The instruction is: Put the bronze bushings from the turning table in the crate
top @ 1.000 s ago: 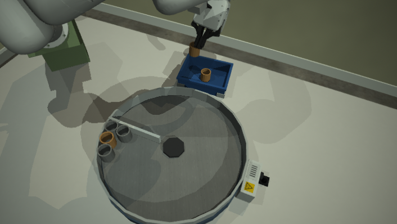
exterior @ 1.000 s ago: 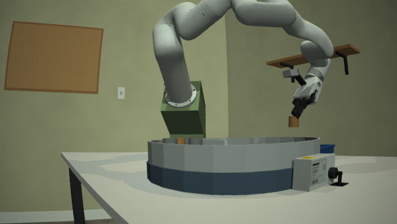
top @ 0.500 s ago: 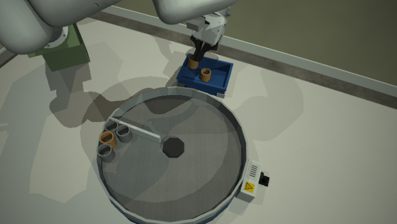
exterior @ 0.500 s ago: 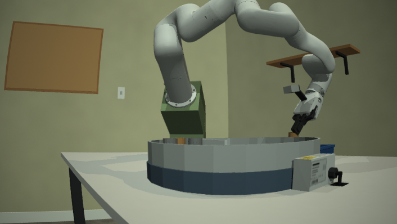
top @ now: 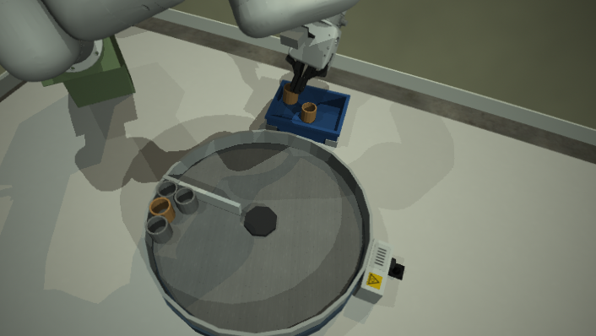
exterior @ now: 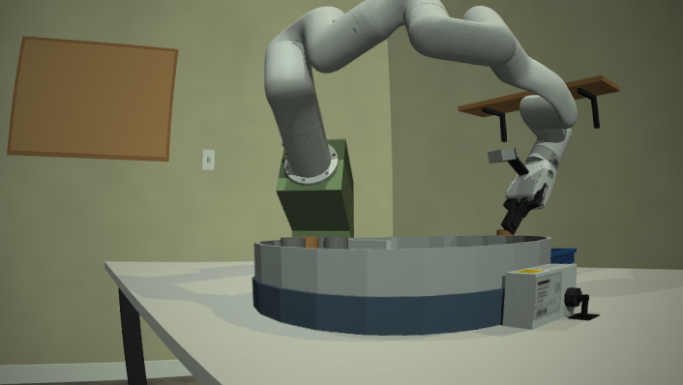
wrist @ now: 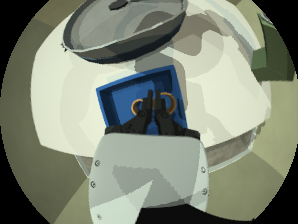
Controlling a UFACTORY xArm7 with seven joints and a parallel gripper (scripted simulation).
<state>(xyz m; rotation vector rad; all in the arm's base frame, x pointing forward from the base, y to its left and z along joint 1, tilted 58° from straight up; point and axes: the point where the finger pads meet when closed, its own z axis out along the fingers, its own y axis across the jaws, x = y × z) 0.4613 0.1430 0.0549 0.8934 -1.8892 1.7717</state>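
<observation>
My gripper (top: pixel 297 88) is shut on the wall of a bronze bushing (top: pixel 290 94) and holds it at the left end of the blue crate (top: pixel 331 111). A second bronze bushing (top: pixel 309 112) stands upright on the crate floor. On the turning table (top: pixel 259 228), at its left rim, one bronze bushing (top: pixel 162 208) sits among three steel bushings (top: pixel 167 189) (top: pixel 186 199) (top: pixel 159 228). In the side view the gripper (exterior: pixel 512 222) hangs behind the table's rim, with only the held bushing's top (exterior: pixel 504 232) showing. In the wrist view the fingers are over the crate (wrist: pixel 116 102).
A grey divider bar (top: pixel 207 195) runs from the table's rim to the black hub (top: pixel 260 219), beside the bushings. A grey control box (top: pixel 376 270) with a black knob sits at the table's right side. The green arm base (top: pixel 99 76) stands at the back left.
</observation>
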